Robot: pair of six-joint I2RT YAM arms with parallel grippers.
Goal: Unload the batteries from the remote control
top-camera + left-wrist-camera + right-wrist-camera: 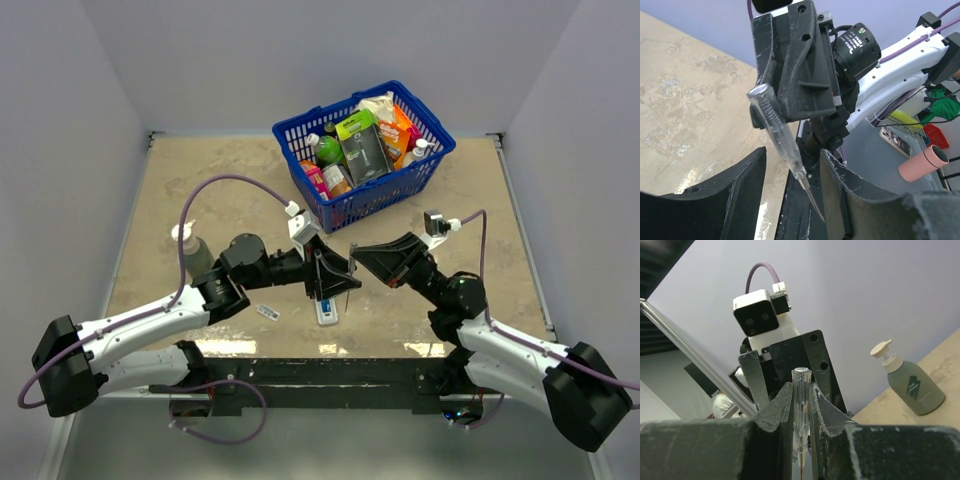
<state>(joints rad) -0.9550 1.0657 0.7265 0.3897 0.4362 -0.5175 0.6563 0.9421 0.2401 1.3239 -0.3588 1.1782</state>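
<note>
The white remote control (328, 314) lies on the table in the top view, just below both grippers, with a blue battery (326, 304) in its recess. A small flat white piece lies on the table to its left. My right gripper (358, 256) is shut on a clear-handled screwdriver (801, 390), blade pointing down. My left gripper (325, 272) is open. In the left wrist view the screwdriver (775, 130) hangs between my left gripper (792, 200) fingers without touching them. Neither wrist view shows the remote.
A blue basket (425, 165) full of groceries stands at the back middle. A grey-green pump bottle (192, 250) stands left of the left arm and also shows in the right wrist view (914, 386). The black table edge runs along the front.
</note>
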